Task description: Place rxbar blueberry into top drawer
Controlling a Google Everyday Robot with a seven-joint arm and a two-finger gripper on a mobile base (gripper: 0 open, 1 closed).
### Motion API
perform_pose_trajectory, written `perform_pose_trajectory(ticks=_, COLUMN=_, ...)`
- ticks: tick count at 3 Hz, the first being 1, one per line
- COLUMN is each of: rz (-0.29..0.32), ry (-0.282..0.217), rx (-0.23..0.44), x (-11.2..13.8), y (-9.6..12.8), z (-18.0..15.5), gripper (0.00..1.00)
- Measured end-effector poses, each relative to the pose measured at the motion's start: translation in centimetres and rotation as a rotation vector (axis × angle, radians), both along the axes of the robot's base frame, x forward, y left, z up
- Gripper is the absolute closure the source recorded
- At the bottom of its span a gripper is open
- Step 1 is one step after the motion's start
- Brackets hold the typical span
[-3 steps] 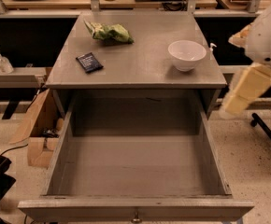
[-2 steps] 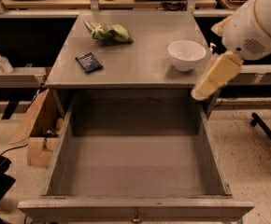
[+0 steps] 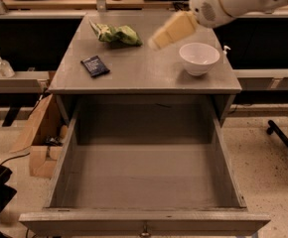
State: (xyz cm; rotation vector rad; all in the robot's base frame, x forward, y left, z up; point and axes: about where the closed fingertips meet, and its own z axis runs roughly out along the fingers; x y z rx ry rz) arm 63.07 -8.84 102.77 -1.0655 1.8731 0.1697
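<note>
Grey-brown wooden top drawer (image 3: 144, 182) stands pulled out, a deep boxy tray. Its metal knob (image 3: 145, 229) is cut off by the bottom edge. Cream gripper (image 3: 159, 39) hangs over the tabletop (image 3: 149, 78), between the crinkled green snack bag (image 3: 115, 34) and the round white bowl (image 3: 199, 57). Spread or closed: cannot tell. The white rounded arm (image 3: 233, 1) is cut off top right. The rxbar blueberry (image 3: 95, 66), a flat navy rectangle with unreadable print, lies on the tabletop's left side, well apart from the gripper.
</note>
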Motion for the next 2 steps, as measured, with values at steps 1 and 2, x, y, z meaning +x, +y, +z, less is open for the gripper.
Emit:
perform_pose_trajectory(ticks=1, rz=-0.035, ry=-0.006, rx=0.058, x=0.70, y=0.71, z=0.96, gripper=0.00)
perform_pose_trajectory(ticks=2, rz=-0.010, ry=-0.010, rx=0.062, x=0.91, y=1.52, z=0.57, gripper=0.00)
